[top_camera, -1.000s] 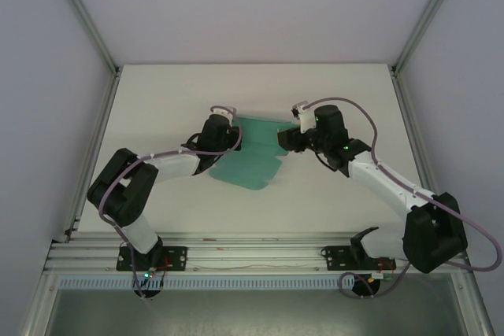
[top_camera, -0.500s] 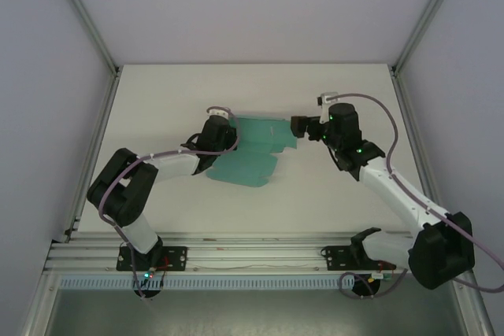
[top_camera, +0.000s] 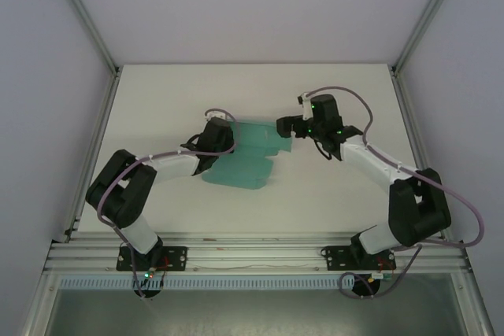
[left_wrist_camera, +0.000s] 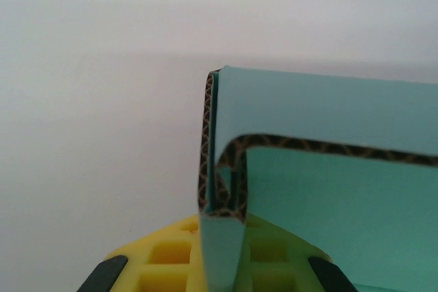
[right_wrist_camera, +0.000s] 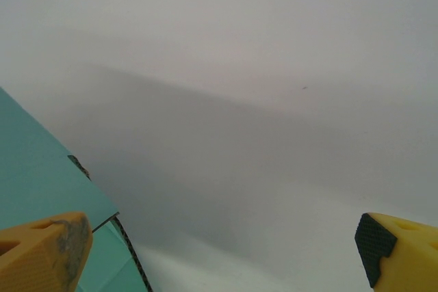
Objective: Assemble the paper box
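A: Checking the left wrist view first. The left gripper (left_wrist_camera: 220, 264) sits at bottom centre, clamped tight on the paper box (left_wrist_camera: 328, 189). Its yellow fingers (left_wrist_camera: 137, 271) press either side of a folded wall.

B: What does the card look like?

A: Teal-green faces, plain, no print. A brown corrugated core shows along the cut edges. One panel stands upright at frame centre, doubled over on itself. Another runs off to the right edge.

B: Other arm?

A: The right gripper (right_wrist_camera: 219, 258) has its jaws spread wide with nothing between them. Its fingertips (right_wrist_camera: 41, 251) sit at the lower left and lower right corners of that wrist view. A teal panel edge lies at the left side, just beside the left-hand tip. Can't tell if they touch.

B: And from above?

A: The box is mid-frame on the white table (top_camera: 157, 100), partly folded. A flat sheet with rounded flaps lies toward lower centre, with a raised panel above it. The left gripper is on the box's left end. The right gripper is just beside its upper right corner, open toward it. Grey walls (top_camera: 236, 5) fill the top of the frame.
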